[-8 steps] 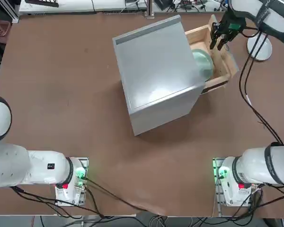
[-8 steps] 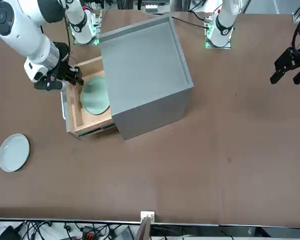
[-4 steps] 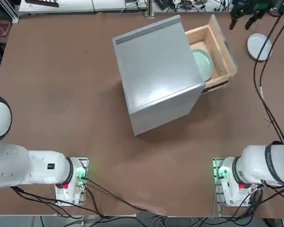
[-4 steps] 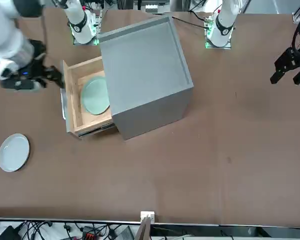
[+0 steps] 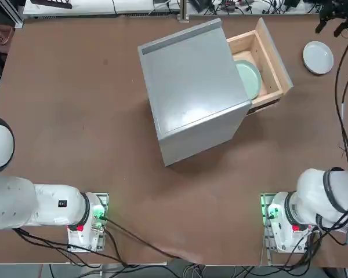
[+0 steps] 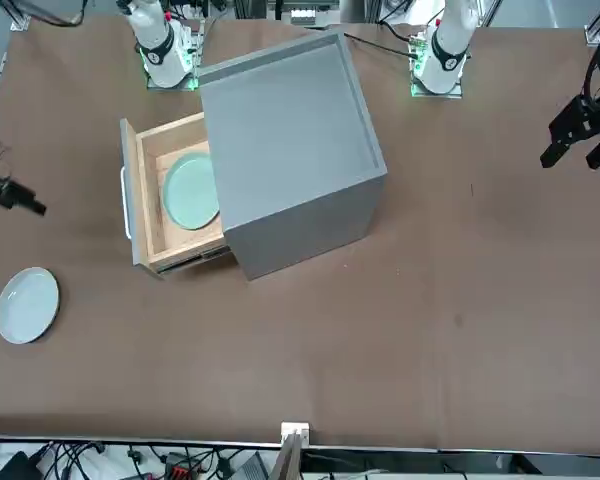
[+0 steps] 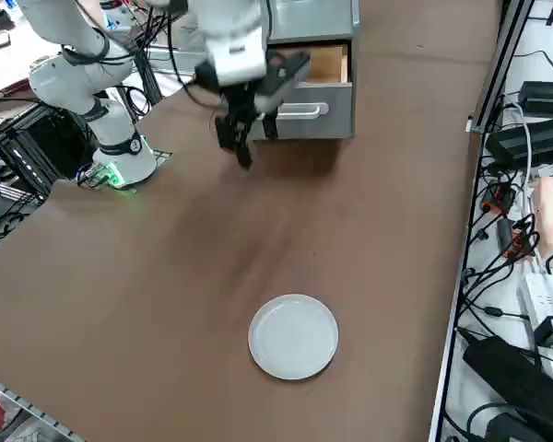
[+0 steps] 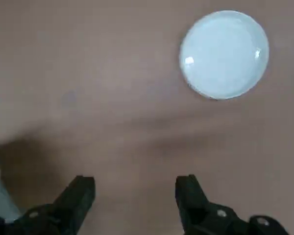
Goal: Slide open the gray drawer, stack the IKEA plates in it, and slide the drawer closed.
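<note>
The gray drawer stands slid out of the gray cabinet, its gray front panel facing the white plate. The pale mint IKEA plate lies flat inside it, also seen in the front view as the mint plate. The white-gray IKEA plate rests on the table beyond the drawer's front. My right gripper hovers open and empty over the table between the drawer and the white plate. Nothing lies between its fingers. From the right side, the gripper hangs just in front of the drawer panel.
The brown table stretches wide around the cabinet. Cables and power strips run along the table's edge near the white plate. The arm bases sit at the near edge.
My right gripper opened, left the mint plate lying flat in the drawer, and moved away from the drawer toward the white plate's side of the table.
</note>
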Robot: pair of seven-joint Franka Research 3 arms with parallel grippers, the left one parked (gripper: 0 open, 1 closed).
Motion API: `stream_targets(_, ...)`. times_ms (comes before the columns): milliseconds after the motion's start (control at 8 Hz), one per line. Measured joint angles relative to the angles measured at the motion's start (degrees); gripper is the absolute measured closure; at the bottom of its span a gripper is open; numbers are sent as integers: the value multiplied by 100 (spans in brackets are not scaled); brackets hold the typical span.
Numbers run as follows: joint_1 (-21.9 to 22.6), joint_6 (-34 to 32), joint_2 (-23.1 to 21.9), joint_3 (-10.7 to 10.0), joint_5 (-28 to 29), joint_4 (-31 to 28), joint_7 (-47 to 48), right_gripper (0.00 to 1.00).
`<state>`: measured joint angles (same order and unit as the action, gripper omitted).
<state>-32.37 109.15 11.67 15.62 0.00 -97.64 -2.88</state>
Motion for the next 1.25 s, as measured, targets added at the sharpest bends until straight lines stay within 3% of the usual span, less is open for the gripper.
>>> stream_targets(375,-574,1178,1277,-129,-3,509,381,5)
stream_targets(750,-605,2264,2281,-723,-189,736,1183,6)
stream_targets(1250,-610,2859,2886,-1039,-459,782,1857,17)
